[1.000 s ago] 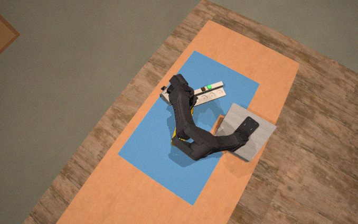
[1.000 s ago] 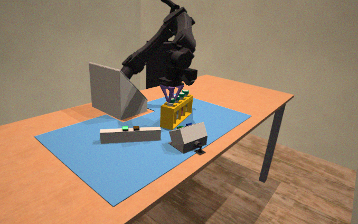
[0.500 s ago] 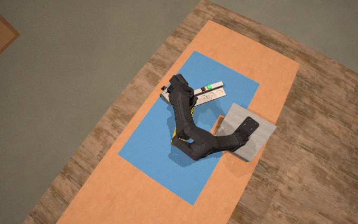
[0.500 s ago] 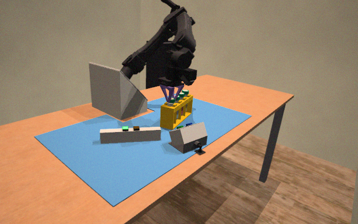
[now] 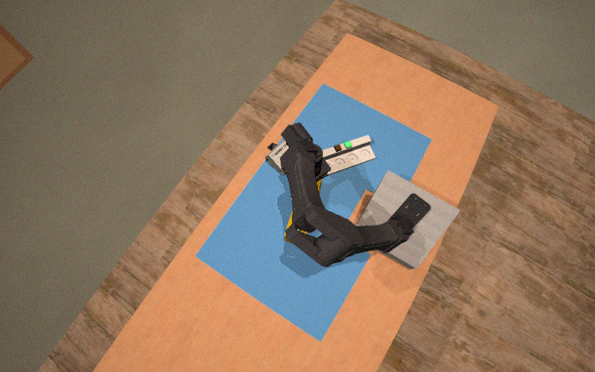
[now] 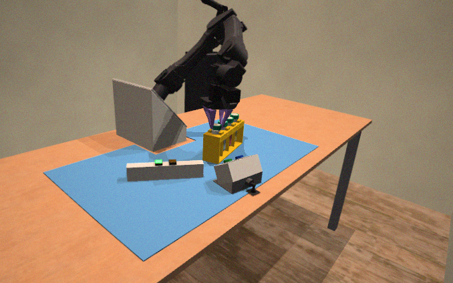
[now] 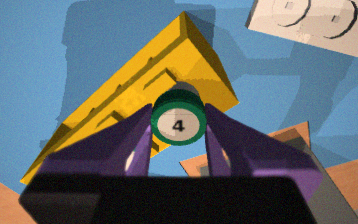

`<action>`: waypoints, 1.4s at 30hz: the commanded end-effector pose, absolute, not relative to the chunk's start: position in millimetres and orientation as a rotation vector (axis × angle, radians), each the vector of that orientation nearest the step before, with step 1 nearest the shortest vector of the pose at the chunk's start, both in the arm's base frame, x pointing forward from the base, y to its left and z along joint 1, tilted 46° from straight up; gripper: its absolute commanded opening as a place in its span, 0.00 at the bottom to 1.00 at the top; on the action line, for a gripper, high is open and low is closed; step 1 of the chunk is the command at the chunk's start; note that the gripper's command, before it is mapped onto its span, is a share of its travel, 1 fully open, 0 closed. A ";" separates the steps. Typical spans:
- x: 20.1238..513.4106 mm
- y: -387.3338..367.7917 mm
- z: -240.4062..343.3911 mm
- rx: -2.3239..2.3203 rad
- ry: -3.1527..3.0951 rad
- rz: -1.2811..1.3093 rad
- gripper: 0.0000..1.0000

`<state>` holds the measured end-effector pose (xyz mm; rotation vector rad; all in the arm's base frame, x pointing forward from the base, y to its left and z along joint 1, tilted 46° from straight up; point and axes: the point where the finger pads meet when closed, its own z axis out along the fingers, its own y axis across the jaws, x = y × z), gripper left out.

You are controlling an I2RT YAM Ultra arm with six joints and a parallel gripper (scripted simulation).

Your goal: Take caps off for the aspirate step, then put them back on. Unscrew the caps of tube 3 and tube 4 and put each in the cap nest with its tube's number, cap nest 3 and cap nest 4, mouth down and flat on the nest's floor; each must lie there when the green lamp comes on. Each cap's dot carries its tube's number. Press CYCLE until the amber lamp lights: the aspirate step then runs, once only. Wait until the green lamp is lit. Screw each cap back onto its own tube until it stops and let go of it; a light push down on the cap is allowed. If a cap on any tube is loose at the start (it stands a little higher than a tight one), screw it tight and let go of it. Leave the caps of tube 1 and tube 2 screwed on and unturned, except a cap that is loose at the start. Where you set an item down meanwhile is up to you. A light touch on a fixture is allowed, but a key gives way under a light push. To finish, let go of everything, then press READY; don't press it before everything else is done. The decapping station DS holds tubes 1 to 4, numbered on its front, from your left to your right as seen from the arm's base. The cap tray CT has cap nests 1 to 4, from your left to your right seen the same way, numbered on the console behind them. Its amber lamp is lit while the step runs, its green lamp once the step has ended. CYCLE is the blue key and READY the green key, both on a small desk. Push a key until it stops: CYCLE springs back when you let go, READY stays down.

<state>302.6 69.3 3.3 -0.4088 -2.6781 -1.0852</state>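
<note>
At the end of the yellow decapping station (image 7: 150, 90), directly under the downward-pointing gripper (image 7: 177, 131), the green cap marked 4 (image 7: 178, 123) sits clamped between both purple fingers, its axis upright along the gripper's.

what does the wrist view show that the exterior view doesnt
Only the wrist view shows the number 4 on the dot of the green cap that the pincer is shut on, with purple fingers against its sides. Only the exterior view shows the lit green lamp, the small desk and the whole arm. Both show the yellow decapping station on the blue mat.
</note>
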 end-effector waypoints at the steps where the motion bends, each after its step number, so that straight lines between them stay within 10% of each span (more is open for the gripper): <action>1: 304.4 68.4 4.9 -0.633 -2.588 -1.044 0.00; 15: 304.3 68.4 4.9 -0.893 -2.451 -0.973 0.00; 16: 304.3 68.6 4.7 -0.893 -2.451 -0.973 0.49; 42: 304.4 68.0 5.4 -0.299 -2.723 -1.118 0.49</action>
